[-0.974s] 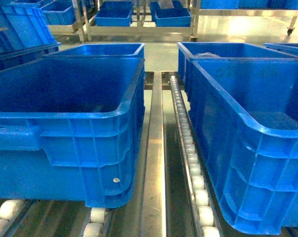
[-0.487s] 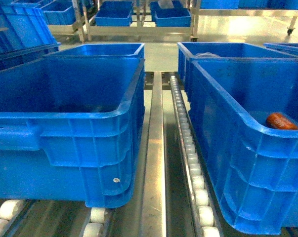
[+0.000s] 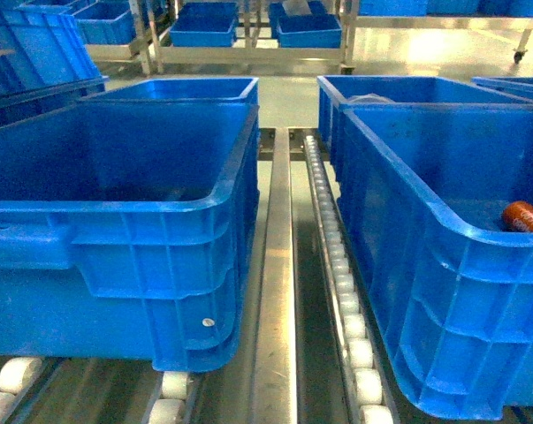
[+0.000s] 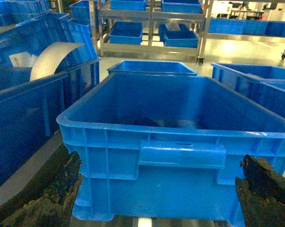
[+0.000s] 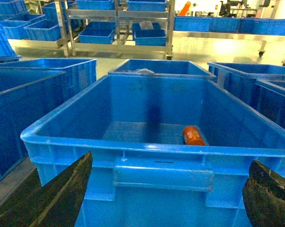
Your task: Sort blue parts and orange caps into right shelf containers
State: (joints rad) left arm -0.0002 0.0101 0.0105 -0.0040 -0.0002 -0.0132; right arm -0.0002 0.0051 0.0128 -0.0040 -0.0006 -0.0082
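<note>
An orange cap (image 3: 524, 216) lies on its side on the floor of the right shelf container (image 3: 443, 265), close to that bin's near wall; the right wrist view shows the orange cap (image 5: 193, 135) inside the same container (image 5: 133, 146). My right gripper (image 5: 166, 191) is open in front of that bin's near wall, below its rim, with nothing between its fingers (image 5: 62, 196). In front of the left bin (image 4: 133, 142), my left gripper (image 4: 156, 191) is open and empty. No blue parts are in view. Neither gripper appears in the head view.
The shelf's steel rail (image 3: 273, 291) and a row of white rollers (image 3: 346, 300) run between the left bin (image 3: 142, 221) and the right one. More blue bins (image 3: 407, 93) stand behind, and further racks with bins (image 3: 248, 31) at the back.
The orange cap was not visible in the right bin one second ago. It showed half a second ago and has since moved to the right along the bin floor.
</note>
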